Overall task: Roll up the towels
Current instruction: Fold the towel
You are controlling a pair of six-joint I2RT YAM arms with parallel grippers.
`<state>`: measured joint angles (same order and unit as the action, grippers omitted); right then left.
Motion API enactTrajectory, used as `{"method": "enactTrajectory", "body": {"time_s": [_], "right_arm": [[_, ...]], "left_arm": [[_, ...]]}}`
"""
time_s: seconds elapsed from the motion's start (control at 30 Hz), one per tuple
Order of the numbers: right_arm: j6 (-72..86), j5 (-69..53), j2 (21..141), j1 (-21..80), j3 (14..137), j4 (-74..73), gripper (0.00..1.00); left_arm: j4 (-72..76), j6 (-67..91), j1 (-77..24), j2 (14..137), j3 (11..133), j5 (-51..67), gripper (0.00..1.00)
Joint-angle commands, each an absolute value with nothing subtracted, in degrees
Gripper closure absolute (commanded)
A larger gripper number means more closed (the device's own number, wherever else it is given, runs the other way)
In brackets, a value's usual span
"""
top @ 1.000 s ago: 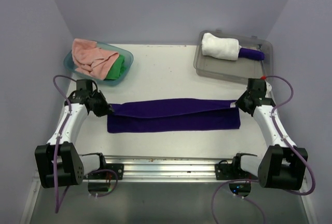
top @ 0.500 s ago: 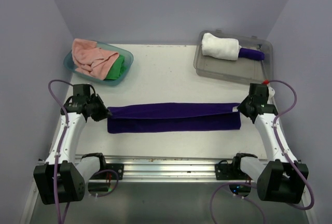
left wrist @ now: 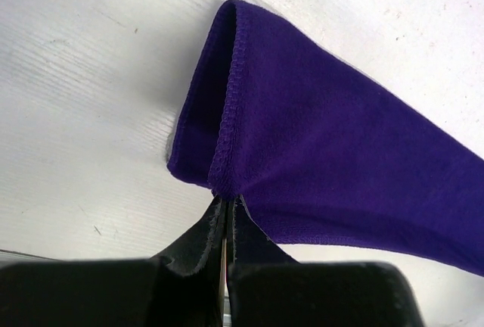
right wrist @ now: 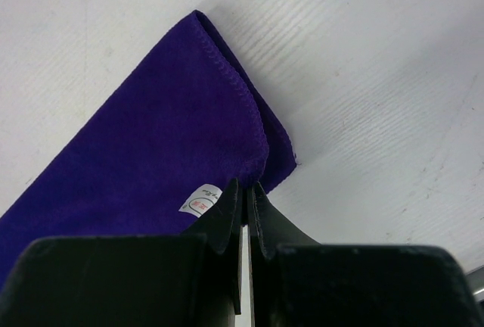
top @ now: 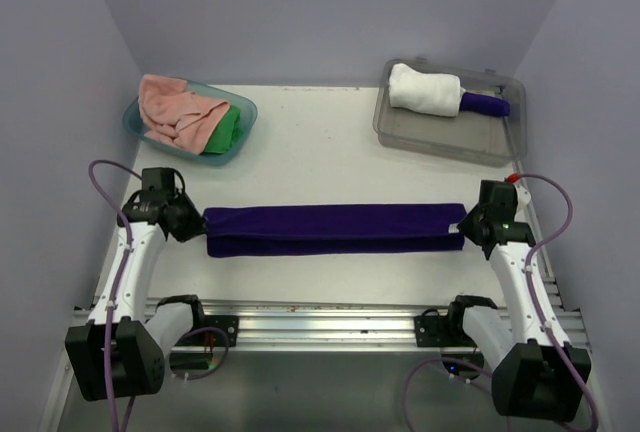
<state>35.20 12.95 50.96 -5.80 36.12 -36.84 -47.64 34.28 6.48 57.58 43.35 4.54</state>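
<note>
On the tabletop (top: 320, 152), dark purple towel (top: 335, 229) folded long (label (right wrist: 199, 206) near right end), left fingers (left wrist: 218, 219) clamping its left end, right fingers (right wrist: 231, 202) clamping its right.

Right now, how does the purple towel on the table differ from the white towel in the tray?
Shape: the purple towel lies folded in a long flat strip; the white towel is rolled into a bundle. Place: the purple towel is on the table; the white towel sits in the clear tray. Grip: the left gripper and right gripper pinch the purple towel's ends; no gripper holds the white towel. Both are plain cloth.
</note>
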Motion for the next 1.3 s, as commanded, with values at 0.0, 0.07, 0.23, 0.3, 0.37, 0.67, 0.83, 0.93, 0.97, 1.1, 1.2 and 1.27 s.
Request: {"method": "enactTrajectory", "body": {"time_s": [0.0,0.07,0.23,0.3,0.37,0.67,0.83,0.93,0.97,1.1,1.2,1.27], "right_arm": [[35.8,14.0,51.9,-6.2,35.1,-36.9,1.00],[35.8,13.9,51.9,-6.2,34.2,-36.2,1.00],[35.9,13.6,51.4,-6.2,33.6,-35.8,1.00],[35.9,13.5,51.6,-6.2,33.6,-35.7,1.00],[35.9,13.4,51.8,-6.2,33.5,-35.7,1.00],[34.7,12.0,50.9,-6.2,33.8,-35.5,0.67],[32.7,11.3,48.5,-6.2,35.9,-34.2,0.55],[32.3,8.2,52.0,-5.9,36.8,-31.7,0.61],[32.3,7.4,53.3,-5.7,37.1,-31.1,0.65],[30.9,4.1,61.1,-4.6,38.8,-28.0,0.82],[30.5,4.4,67.0,-4.5,40.4,-26.5,0.83],[30.2,4.5,71.4,-4.5,41.4,-25.0,0.83]], "left_arm": [[-47.1,36.3,7.0,58.3,41.8,4.7,1.00],[-46.3,36.8,7.0,58.2,41.3,5.4,1.00],[-45.6,37.6,7.0,58.3,39.5,6.0,1.00],[-45.4,38.1,7.0,58.6,39.1,6.2,1.00],[-45.3,38.5,7.0,58.6,39.0,6.2,1.00],[-44.8,38.9,7.1,55.8,39.3,7.2,0.54],[-42.9,37.4,6.8,54.2,44.5,6.3,0.41],[-39.6,37.1,4.4,56.8,45.2,8.0,0.46],[-38.8,37.2,3.4,58.0,45.7,8.0,0.48],[-36.5,37.3,-5.9,66.4,48.9,6.7,0.49],[-33.4,36.7,-8.2,73.0,49.0,7.5,0.50],[-32.1,36.5,-8.2,77.9,49.7,5.5,0.50]]}}
